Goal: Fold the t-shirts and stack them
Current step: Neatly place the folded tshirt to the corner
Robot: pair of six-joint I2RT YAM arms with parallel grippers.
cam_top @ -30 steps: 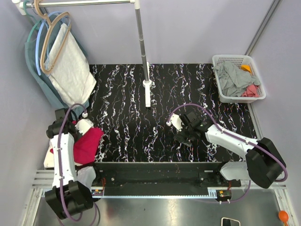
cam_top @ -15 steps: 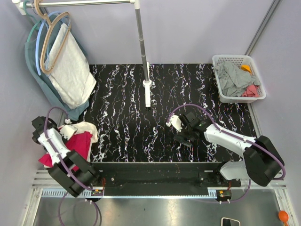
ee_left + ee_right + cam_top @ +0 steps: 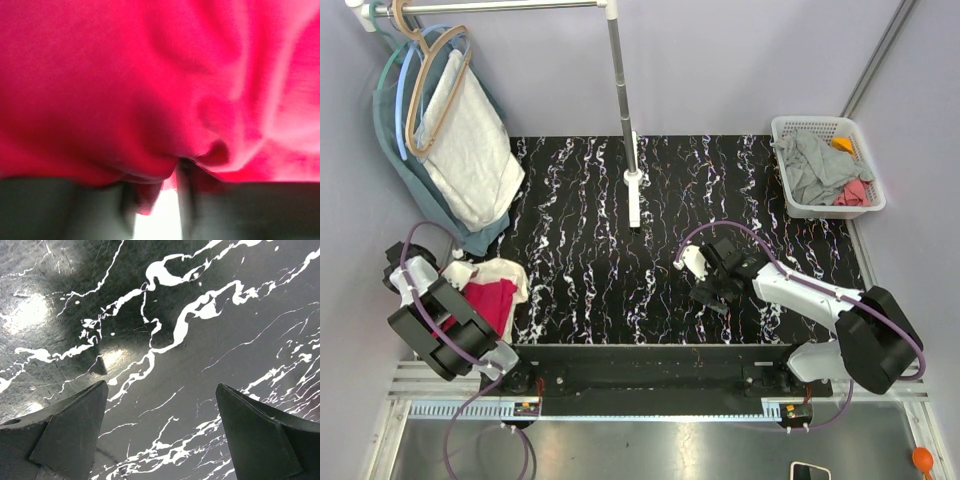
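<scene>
The crimson red t-shirt lies bunched at the near left edge of the table, on top of a cream-white t-shirt that shows along its far and right sides. In the left wrist view the red cloth fills nearly everything and drapes over the left gripper. Its blurred fingers stand a little apart, with a small red fold dipping into the gap; whether they pinch the cloth cannot be told. The right gripper hovers over bare marble near the table's middle, fingers spread wide and holding nothing. A grey t-shirt and a pink one sit in the white basket at the far right corner.
</scene>
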